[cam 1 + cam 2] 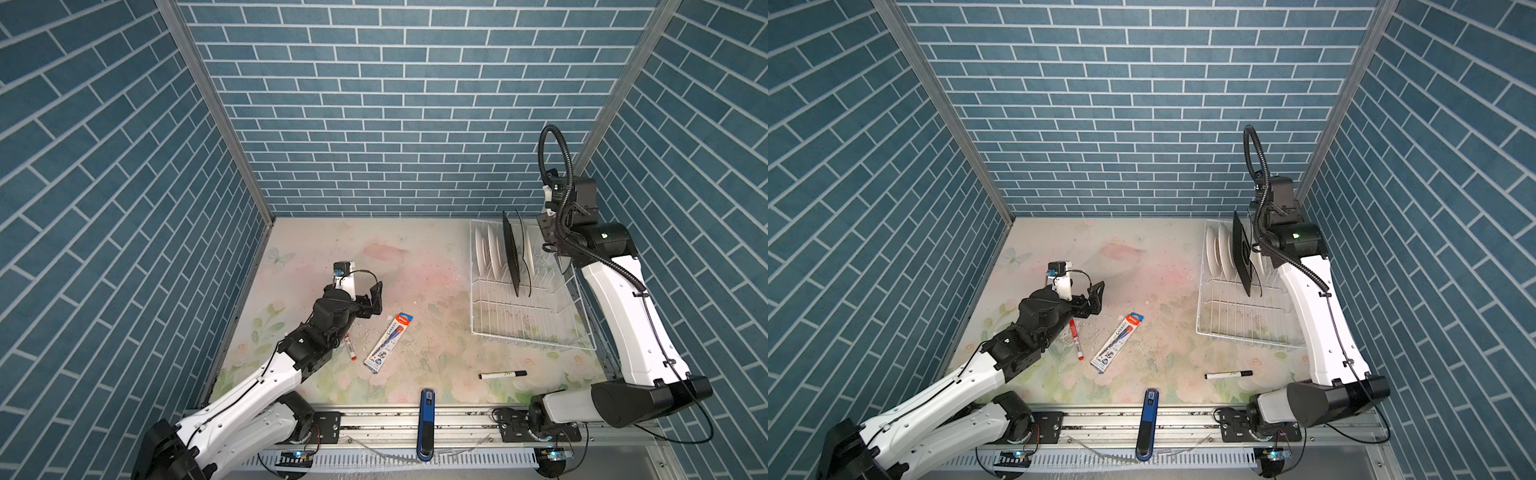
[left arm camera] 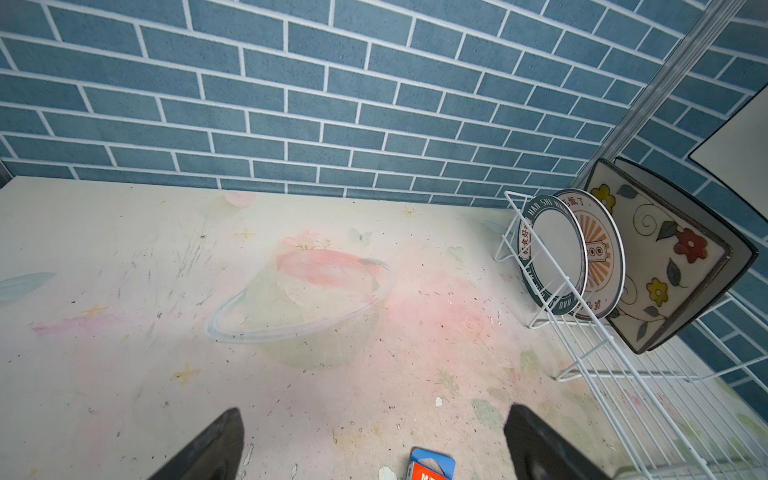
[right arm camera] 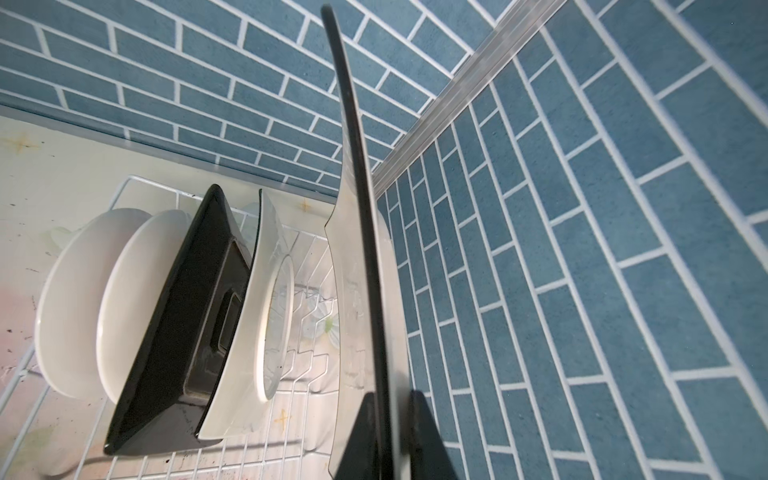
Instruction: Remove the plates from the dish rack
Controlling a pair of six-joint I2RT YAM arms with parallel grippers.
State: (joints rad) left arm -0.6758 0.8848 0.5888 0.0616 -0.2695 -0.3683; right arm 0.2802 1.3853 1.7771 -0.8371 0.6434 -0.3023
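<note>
We see the dish rack (image 1: 532, 340) standing in the far right corner of the bench (image 1: 415, 266), with its long side along the bench's right edge. Four plates stand upright at its far end, in a row from the rack's left side toward the right wall. First comes a round plate with a dark lettered band (image 2: 552, 257). Next is a round plate with an orange sunburst (image 2: 602, 266), then a square flowered plate (image 2: 665, 257) with a black back. Last is a pale-backed plate (image 3: 237, 353) leaning close against the flowered one.

The right gripper (image 3: 390, 436) is clamped on the rim of a fifth one, a black-rimmed plate (image 3: 353, 270). It holds this plate on edge beside the others, on the side nearest the right wall. In the left wrist view a corner of that plate (image 2: 744, 133) shows higher than the racked ones. We cannot tell whether its lower edge touches the wires.

The left gripper (image 1: 377, 299) hangs low over the left half of the bench, well apart from the rack. Its jaws are spread wide with nothing between them. A red marker (image 1: 350, 348) and a pen pack (image 1: 388, 343) lie just beside it. A black marker (image 1: 503, 374) lies nearer the front right, and a long blue tool (image 1: 427, 415) lies across the middle of the near edge.
</note>
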